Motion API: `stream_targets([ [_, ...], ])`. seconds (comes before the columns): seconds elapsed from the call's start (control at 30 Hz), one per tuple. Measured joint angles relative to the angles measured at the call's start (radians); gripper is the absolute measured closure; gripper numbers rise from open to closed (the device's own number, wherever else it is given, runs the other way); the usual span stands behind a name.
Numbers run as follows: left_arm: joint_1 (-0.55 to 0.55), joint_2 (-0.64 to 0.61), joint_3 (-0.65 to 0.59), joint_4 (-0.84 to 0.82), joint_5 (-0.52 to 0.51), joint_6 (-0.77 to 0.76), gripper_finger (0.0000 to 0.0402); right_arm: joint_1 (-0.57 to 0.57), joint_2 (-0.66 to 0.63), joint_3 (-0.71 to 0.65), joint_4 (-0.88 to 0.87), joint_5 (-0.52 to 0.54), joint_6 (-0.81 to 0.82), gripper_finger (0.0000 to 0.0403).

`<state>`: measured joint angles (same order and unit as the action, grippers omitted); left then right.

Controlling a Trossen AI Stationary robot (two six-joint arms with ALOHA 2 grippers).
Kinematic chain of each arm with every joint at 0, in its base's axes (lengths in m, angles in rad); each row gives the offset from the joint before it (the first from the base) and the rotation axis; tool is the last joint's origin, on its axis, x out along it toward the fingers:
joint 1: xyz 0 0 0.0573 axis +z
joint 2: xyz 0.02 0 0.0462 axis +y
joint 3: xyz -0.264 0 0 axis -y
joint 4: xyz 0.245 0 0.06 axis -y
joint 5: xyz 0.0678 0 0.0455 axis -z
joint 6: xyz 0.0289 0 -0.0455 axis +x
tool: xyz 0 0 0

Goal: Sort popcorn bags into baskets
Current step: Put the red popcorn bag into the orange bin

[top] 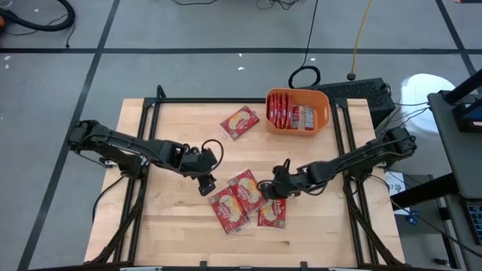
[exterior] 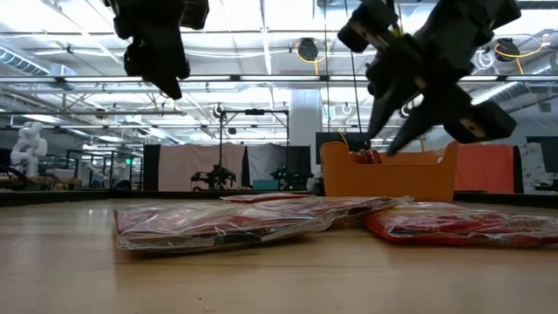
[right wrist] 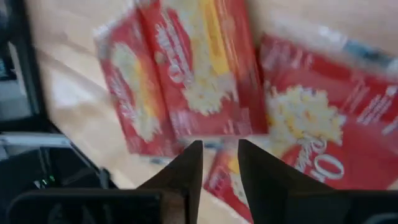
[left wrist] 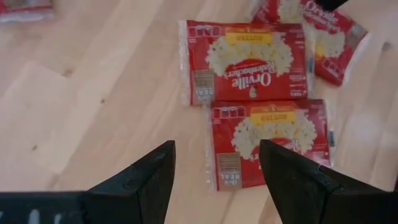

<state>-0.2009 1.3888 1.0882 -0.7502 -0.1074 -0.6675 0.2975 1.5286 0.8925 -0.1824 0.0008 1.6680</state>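
Popcorn bags [top: 245, 202] are lying in a loose cluster on the table's near half | my right gripper [top: 273, 187] is hovering over them, fingers slightly parted, empty | my left gripper [top: 206, 184] is waiting beside, spread wide | next I'm judging: descend, pinch one | one bag [top: 239, 122] is sitting farther back | orange basket [top: 322, 125] is holding several.

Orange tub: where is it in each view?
High: orange tub at the table's far edge, right of centre, packets standing inside.
Low: in the background, right of centre, behind the loose popcorn bags.
Left wrist: not in it.
Right wrist: not in it.
Shared landmark: the loose bags on the wood.
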Motion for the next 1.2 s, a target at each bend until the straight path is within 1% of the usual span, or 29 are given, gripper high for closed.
stream_targets([
  [0.23, -0.034, 0.022, 0.001, 0.022, -0.052, -0.055, 0.0167, -0.002, 0.081, 0.000, 0.030, -0.060, -0.063, 0.0286],
  [0.37, -0.037, 0.036, 0.002, 0.063, -0.059, -0.067, 0.0167, -0.009, 0.121, 0.000, 0.062, -0.058, -0.083, 0.0259],
  [0.43, -0.039, 0.041, 0.000, 0.049, -0.055, -0.076, 0.0167, -0.016, 0.149, 0.000, 0.089, -0.058, -0.097, 0.0244],
  [0.6, -0.050, 0.052, 0.000, 0.051, -0.050, -0.147, 0.0167, -0.036, 0.199, 0.002, 0.137, -0.103, -0.129, 0.0210],
  [0.77, -0.069, 0.050, 0.000, 0.060, -0.050, -0.213, 0.0167, -0.052, 0.222, 0.003, 0.178, -0.105, -0.165, 0.0203],
  [0.83, -0.078, 0.050, 0.000, 0.060, -0.051, -0.228, 0.0167, -0.056, 0.222, 0.003, 0.177, -0.092, -0.165, 0.0209],
  [0.93, -0.087, 0.050, 0.000, 0.062, -0.057, -0.240, 0.0167, -0.069, 0.223, 0.002, 0.173, -0.084, -0.175, 0.0233],
  [1.03, -0.091, 0.050, 0.000, 0.063, -0.076, -0.255, 0.0167, -0.075, 0.224, 0.001, 0.164, -0.080, -0.179, 0.0276],
  [1.2, -0.091, 0.050, 0.000, 0.063, -0.117, -0.255, 0.0167, -0.089, 0.224, -0.001, 0.158, -0.080, -0.209, 0.0368],
])
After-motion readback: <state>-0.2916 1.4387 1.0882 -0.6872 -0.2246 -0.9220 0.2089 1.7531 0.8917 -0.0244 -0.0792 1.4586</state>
